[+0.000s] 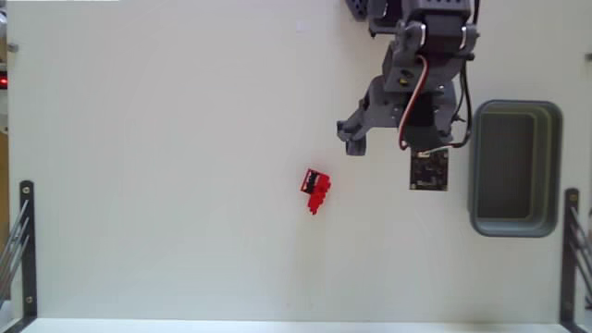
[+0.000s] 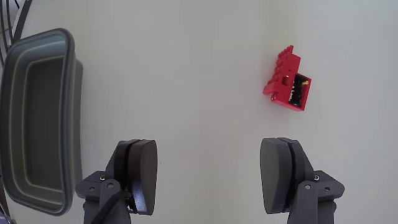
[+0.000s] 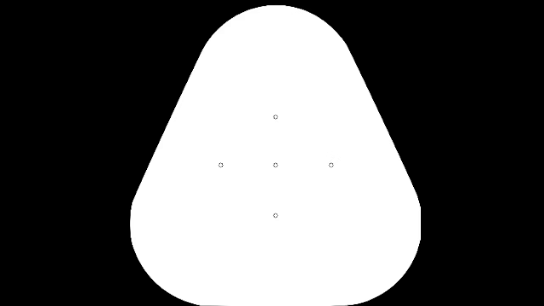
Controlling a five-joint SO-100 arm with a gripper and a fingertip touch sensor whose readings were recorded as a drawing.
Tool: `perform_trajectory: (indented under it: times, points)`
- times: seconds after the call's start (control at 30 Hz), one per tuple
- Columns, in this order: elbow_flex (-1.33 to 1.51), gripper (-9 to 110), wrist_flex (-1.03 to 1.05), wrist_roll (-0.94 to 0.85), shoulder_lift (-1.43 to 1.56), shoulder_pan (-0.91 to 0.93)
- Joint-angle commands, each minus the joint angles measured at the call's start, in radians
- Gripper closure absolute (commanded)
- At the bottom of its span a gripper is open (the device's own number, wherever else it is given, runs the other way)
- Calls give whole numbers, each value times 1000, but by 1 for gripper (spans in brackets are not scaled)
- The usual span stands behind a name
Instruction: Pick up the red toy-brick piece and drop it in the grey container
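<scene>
The red toy-brick piece [image 1: 316, 190] lies alone on the white table, left of and below the arm in the fixed view. The wrist view shows the red toy-brick piece [image 2: 287, 82] at the upper right, ahead of the right finger [image 2: 281, 174] and outside the jaws. My gripper [image 1: 393, 139] hovers between brick and container, open wide with nothing between its fingers; in the wrist view the gripper [image 2: 211, 173] frames bare table. The grey container [image 1: 476, 171] stands at the right of the fixed view. In the wrist view the grey container [image 2: 76, 112] is at the left, and its inside looks empty.
Black metal brackets stand at the table's left edge [image 1: 26, 242] and right edge [image 1: 570, 252]. The arm's base is at the top right of the fixed view. The white table [image 1: 166, 166] stretches wide to the left of the brick.
</scene>
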Motion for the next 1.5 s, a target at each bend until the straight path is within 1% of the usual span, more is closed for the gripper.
perform_trajectory:
  times: [0.0,1.03,1.47]
  points:
    - [5,-9,19,5,34,8]
    - [5,-9,19,5,34,10]
    - [5,-9,19,5,34,155]
